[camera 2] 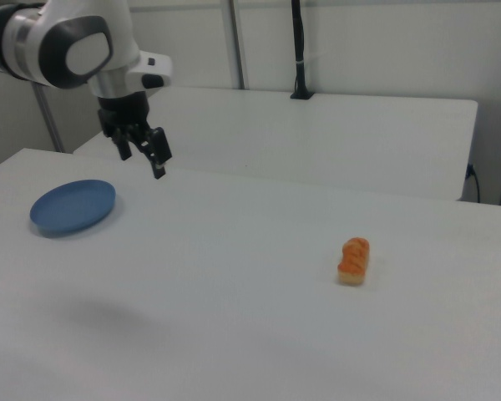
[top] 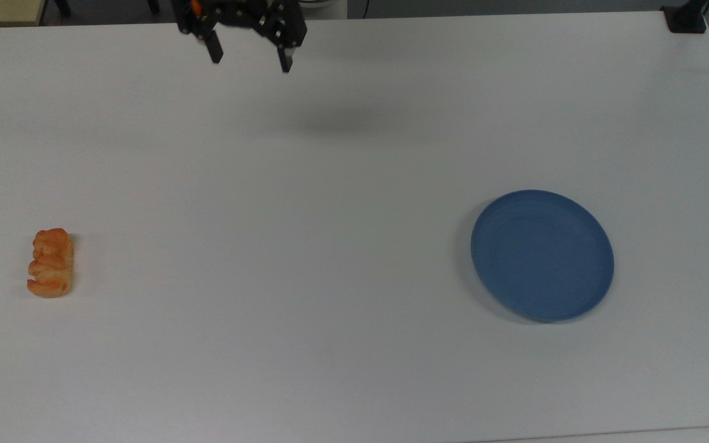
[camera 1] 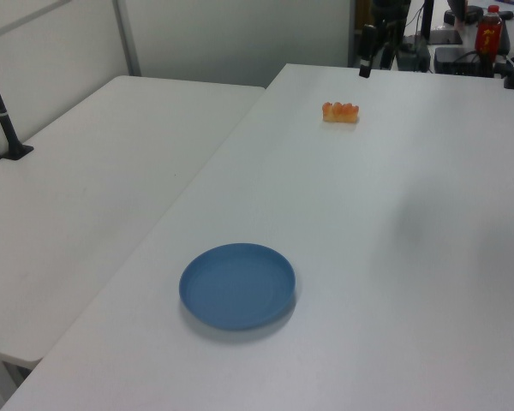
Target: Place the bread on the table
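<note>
Hovering with my gripper (top: 248, 59) spread wide and empty, 1 bread (top: 52, 263) near the table (top: 330, 246) edge, 1 blue plate (top: 542, 255) well apart.

Arm: in the top view the picture's upper edge cuts it off, so just the gripper (top: 250, 58) with its two dark spread fingers hangs into view.
Arm, right view: the right view's left edge cuts off the white links behind the wrist.
Gripper, left view: a small dark shape (camera 1: 366, 60) against dark clutter at the far table edge; its fingers are too small to make out there.
Far clutter: the red-capped bottle (camera 1: 489, 27) and dark gear beside it are too small to name further.
Table: its near edge (camera 1: 240, 402) runs out of the left view's bottom.
Black post: its top (camera 2: 297, 50) is cut by the right view's upper edge.
</note>
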`<state>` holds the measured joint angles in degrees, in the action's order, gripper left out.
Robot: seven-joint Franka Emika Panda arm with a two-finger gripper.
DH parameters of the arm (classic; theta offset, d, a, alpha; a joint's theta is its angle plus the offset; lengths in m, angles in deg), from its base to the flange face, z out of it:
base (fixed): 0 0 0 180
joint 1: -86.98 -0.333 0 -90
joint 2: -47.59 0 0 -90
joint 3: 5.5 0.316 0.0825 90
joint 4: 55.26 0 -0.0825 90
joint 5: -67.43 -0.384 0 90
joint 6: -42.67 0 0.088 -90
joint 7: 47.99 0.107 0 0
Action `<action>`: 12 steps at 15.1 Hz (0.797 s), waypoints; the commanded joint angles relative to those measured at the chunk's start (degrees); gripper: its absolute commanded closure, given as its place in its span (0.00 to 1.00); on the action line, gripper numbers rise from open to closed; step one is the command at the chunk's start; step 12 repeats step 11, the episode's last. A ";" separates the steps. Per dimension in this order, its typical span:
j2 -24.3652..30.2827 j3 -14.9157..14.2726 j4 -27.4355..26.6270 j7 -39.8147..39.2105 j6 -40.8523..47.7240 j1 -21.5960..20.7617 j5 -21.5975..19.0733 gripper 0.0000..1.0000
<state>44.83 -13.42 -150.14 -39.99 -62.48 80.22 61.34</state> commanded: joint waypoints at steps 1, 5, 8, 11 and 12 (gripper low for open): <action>2.94 -0.61 -3.64 -2.19 2.93 -1.32 0.03 0.00; 0.31 -1.05 -1.02 -2.73 7.75 -0.53 -0.41 0.00; -0.84 -1.14 0.66 -3.60 10.23 -0.35 -0.41 0.00; -0.58 -1.58 1.27 -2.90 10.58 -0.18 -0.50 0.00; -0.58 -1.58 1.27 -2.90 10.58 -0.18 -0.50 0.00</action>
